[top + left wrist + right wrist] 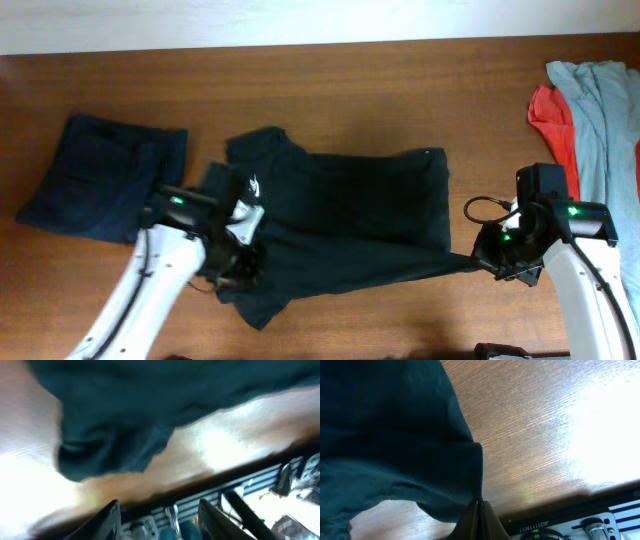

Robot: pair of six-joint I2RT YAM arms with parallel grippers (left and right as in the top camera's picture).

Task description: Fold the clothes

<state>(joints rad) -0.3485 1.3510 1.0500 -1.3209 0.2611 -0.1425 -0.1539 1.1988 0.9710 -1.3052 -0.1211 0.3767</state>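
The black T-shirt (350,215) lies part-folded across the middle of the table, its small white logo (254,184) showing near the left end. My left gripper (238,262) hovers over the shirt's lower left part. In the left wrist view this gripper (161,519) is open, nothing sits between its fingers (109,520), and the dark cloth (120,415) lies beyond them. My right gripper (488,262) is shut on the shirt's lower right corner, which is drawn out to a point. The right wrist view shows its gripper (480,512) pinching the edge of the cloth (395,435).
A folded dark navy garment (100,175) lies at the left, close to my left arm. Light grey (600,100) and red (550,125) garments are piled at the far right edge, behind my right arm. Bare wood (350,90) runs along the back.
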